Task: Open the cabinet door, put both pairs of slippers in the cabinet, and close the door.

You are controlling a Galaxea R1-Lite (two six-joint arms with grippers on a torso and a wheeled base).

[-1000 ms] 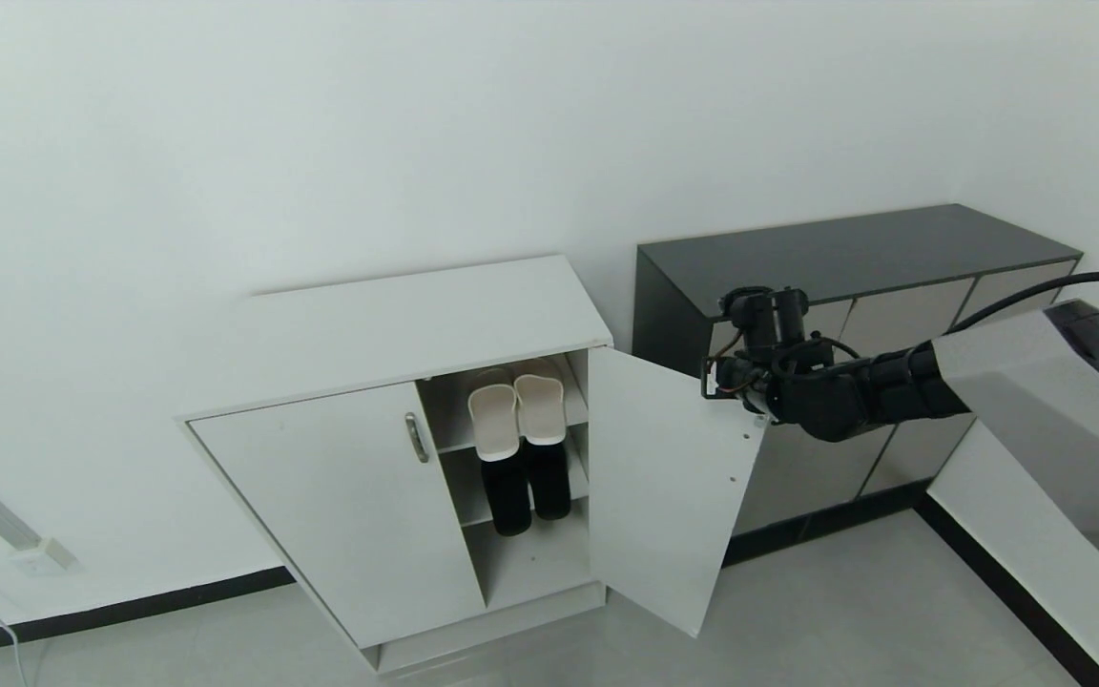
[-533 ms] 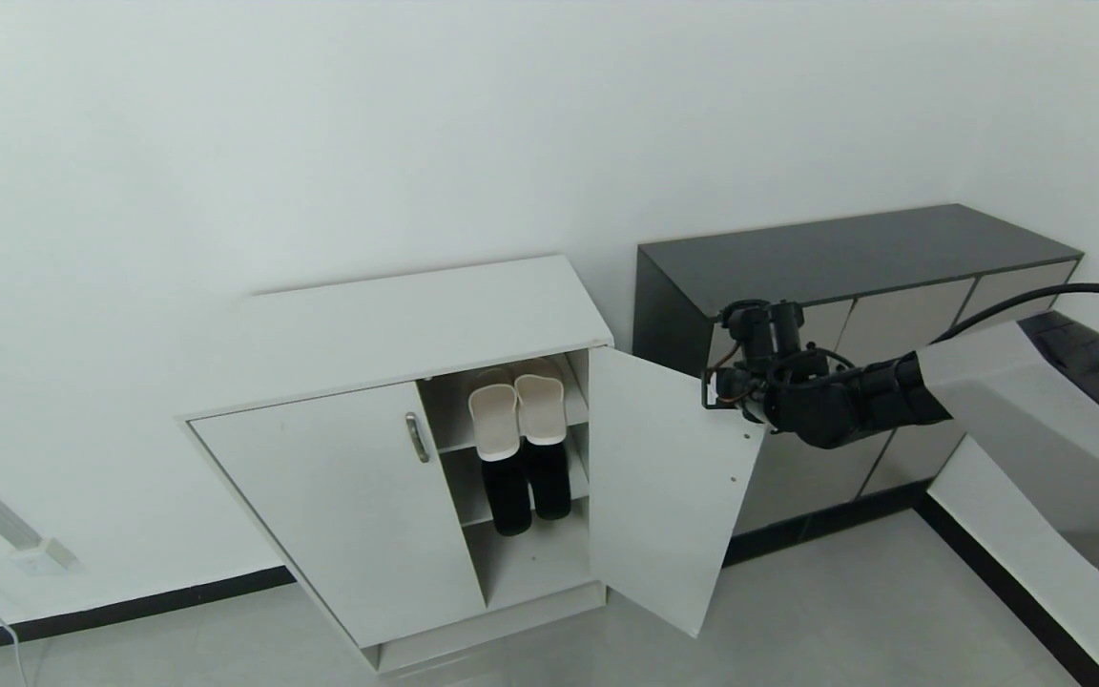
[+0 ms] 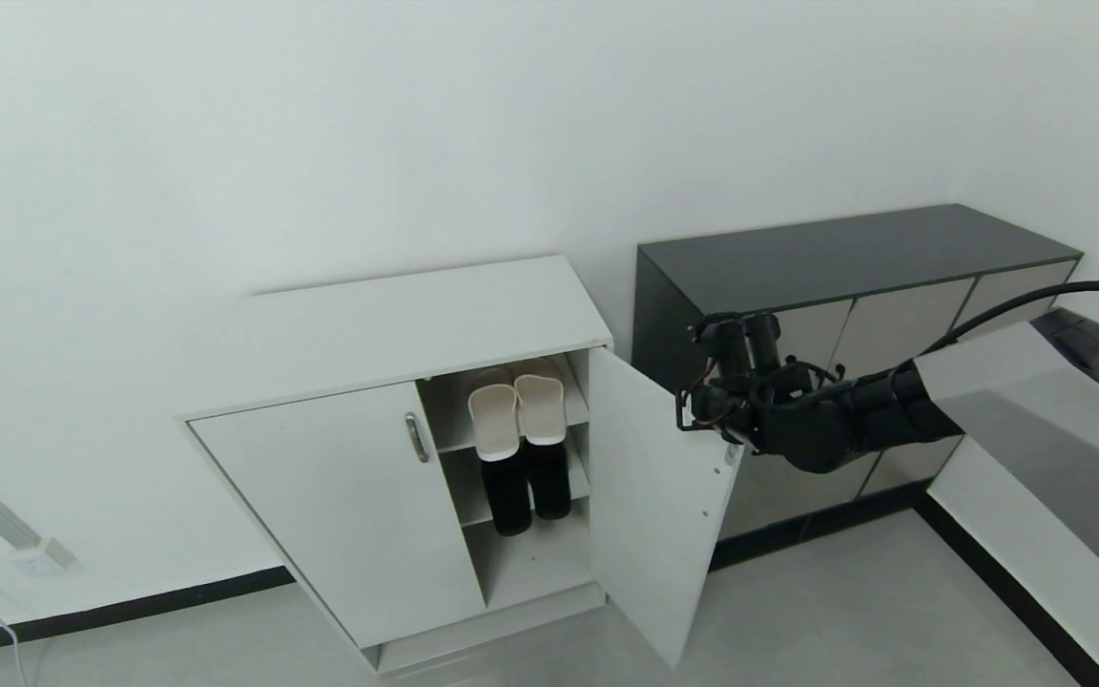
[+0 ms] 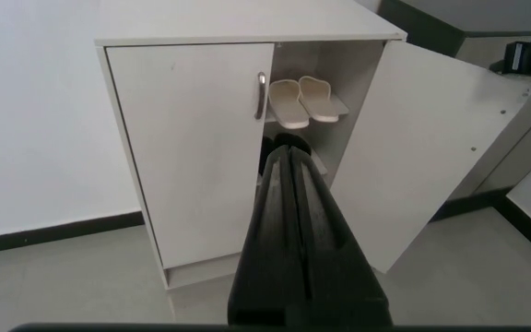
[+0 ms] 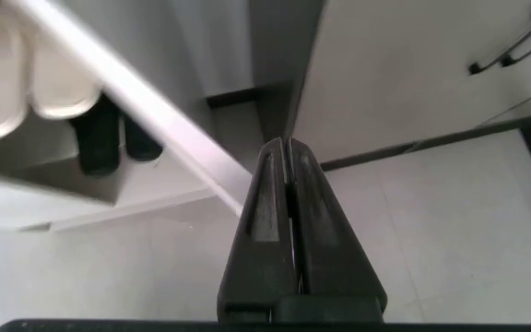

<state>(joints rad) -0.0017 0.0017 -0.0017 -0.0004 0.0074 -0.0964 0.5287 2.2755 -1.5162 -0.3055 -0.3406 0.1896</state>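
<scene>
Meanwhile the right gripper [image 5: 289, 146], fingers pinched together and empty, sat at the open cabinet door [image 3: 659, 496] edge; the left gripper [image 4: 290, 155] was likewise pinched together and empty.

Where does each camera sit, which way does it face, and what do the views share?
Head view: on the head, looking forward and down at the cabinet and its open door; right arm shows.
Left wrist view: on the left wrist, facing the cabinet front; shut left claw shows.
Right wrist view: on the right wrist, looking down past the door's edge; shut right claw shows.
Shared: all three show the white slippers and black slippers.
</scene>
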